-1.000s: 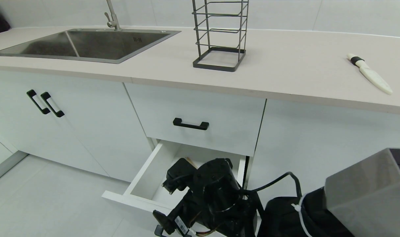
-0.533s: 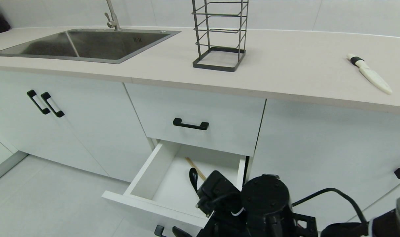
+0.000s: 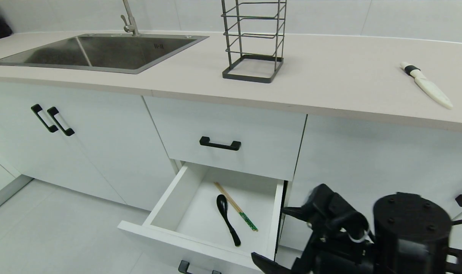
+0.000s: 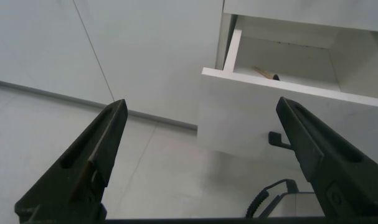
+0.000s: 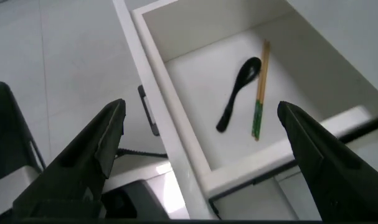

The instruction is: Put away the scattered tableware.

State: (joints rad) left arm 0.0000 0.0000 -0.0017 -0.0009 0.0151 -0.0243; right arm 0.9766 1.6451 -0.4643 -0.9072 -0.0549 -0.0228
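The middle drawer (image 3: 170, 196) stands pulled out below the counter. A black spoon (image 3: 227, 219) and a pair of wooden chopsticks with green tips (image 3: 236, 207) lie side by side on its white floor. My right gripper (image 5: 200, 109) hangs open and empty above the drawer's front edge (image 5: 157, 81), with the spoon (image 5: 238, 90) and chopsticks (image 5: 260, 87) beyond it. In the head view my right arm (image 3: 341, 232) is just right of the drawer. My left gripper (image 4: 201, 106) is open and empty, low over the floor, facing the drawer's front (image 4: 288, 118). A white knife (image 3: 427, 85) lies on the counter's right.
A black wire rack (image 3: 254, 42) stands mid-counter, and a steel sink (image 3: 101, 51) with a tap is at the left. The closed top drawer has a black handle (image 3: 220, 144). Another handle (image 3: 185, 266) shows under the open drawer. Grey tiled floor lies to the left.
My right arm has drawn back to the right from over the open drawer. The spoon and chopsticks, hidden under it a second ago, now lie in plain sight.
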